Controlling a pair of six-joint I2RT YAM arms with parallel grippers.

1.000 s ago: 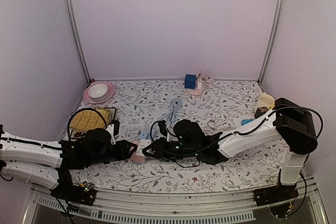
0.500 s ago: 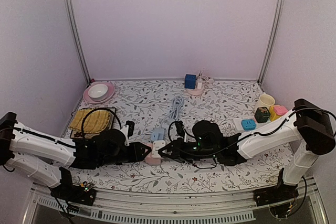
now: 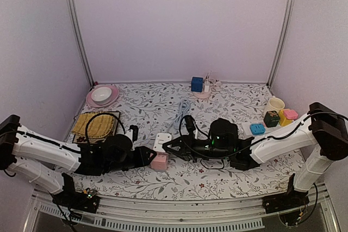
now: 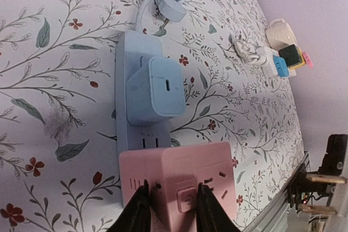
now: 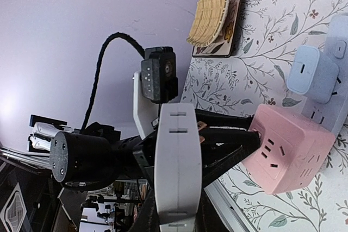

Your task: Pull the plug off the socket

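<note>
You are working inside a booth with lilac walls (image 3: 179,25) and metal corner posts. The table is wearing a white cloth (image 3: 228,107) printed with grey leaves and small red flowers. Any print on the devices is showing too small for you to read.

At far left a white bowl (image 3: 101,94) is sitting on a pink plate (image 3: 113,96), and a yellow woven mat (image 3: 95,125) is lying nearer to you.

Your left gripper (image 4: 173,213) is reaching in low from the left, its fingers (image 4: 138,215) pressing on the two sides of the pink socket cube (image 4: 185,180), so those jaws are clamping it. The cube is resting at the near end of a pale blue power strip (image 4: 128,101), which is carrying a blue charger (image 4: 163,88).

Just right of that, your right gripper (image 3: 166,145) is gripping the white plug (image 5: 175,161), its jaws closing tight on the plug's flat body. In the right wrist view the plug is standing apart from the cube, near it but not touching any socket face.

Behind them a pale blue cable coil (image 3: 181,111) is lying on the cloth. At the back edge a blue cube (image 3: 197,84) is standing. Toward the right a blue adapter (image 3: 256,129), a dark cube (image 3: 271,118), a cream mug (image 3: 274,104) and a pink block (image 3: 290,114) are clustering together.
</note>
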